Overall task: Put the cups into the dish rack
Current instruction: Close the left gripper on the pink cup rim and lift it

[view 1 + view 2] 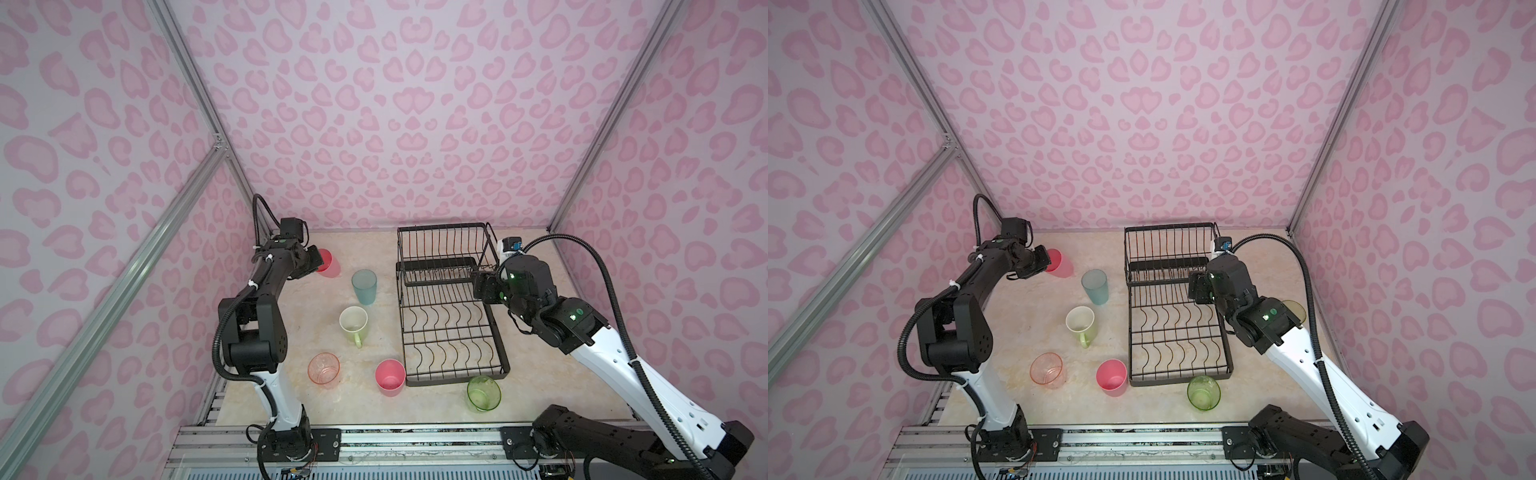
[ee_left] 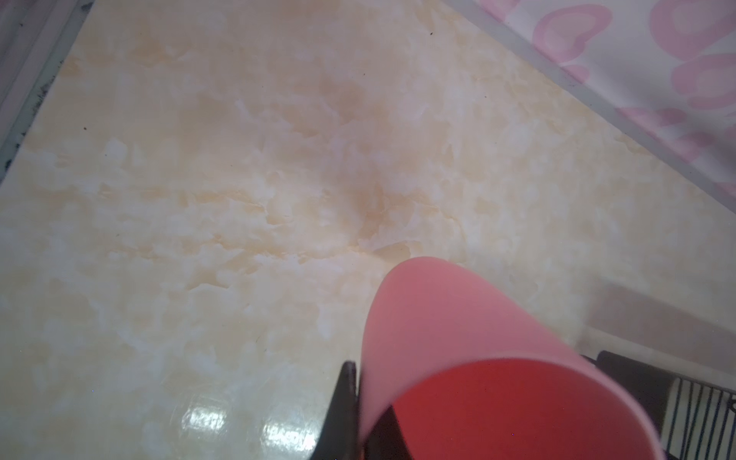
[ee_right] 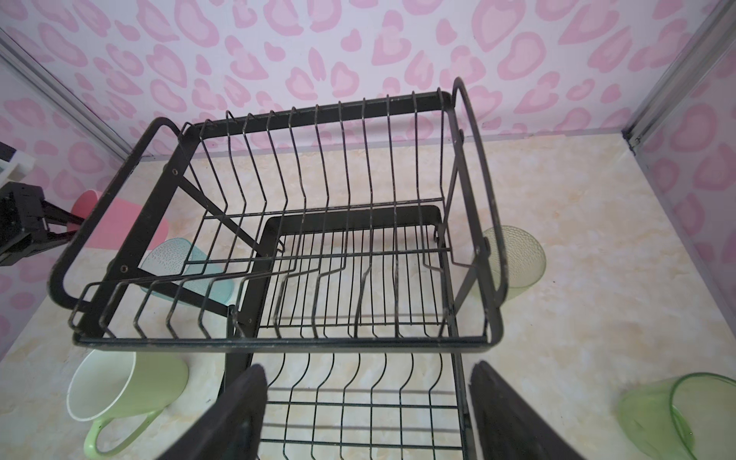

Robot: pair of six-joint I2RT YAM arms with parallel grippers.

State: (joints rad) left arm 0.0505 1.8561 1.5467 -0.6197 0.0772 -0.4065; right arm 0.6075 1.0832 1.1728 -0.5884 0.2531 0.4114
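Observation:
My left gripper (image 2: 364, 414) is shut on the rim of an opaque pink tumbler (image 1: 331, 266) at the back left, with one finger inside it and one outside. My right gripper (image 3: 366, 378) hangs open and empty over the lower tray of the black wire dish rack (image 1: 457, 379). On the table left of the rack stand a frosted teal tumbler (image 1: 364, 286), a pale-green mug (image 1: 354, 322), a clear pink glass (image 1: 324, 370) and a second pink tumbler (image 1: 390, 376). A clear green glass (image 1: 483, 393) stands at the rack's front corner. No cup is in the rack.
Right of the rack, another green glass (image 1: 1293, 309) shows behind my right arm. In the right wrist view a pale greenish tumbler (image 3: 517, 259) stands further back beside the raised basket (image 3: 278, 342). Pink patterned walls close in the back and both sides.

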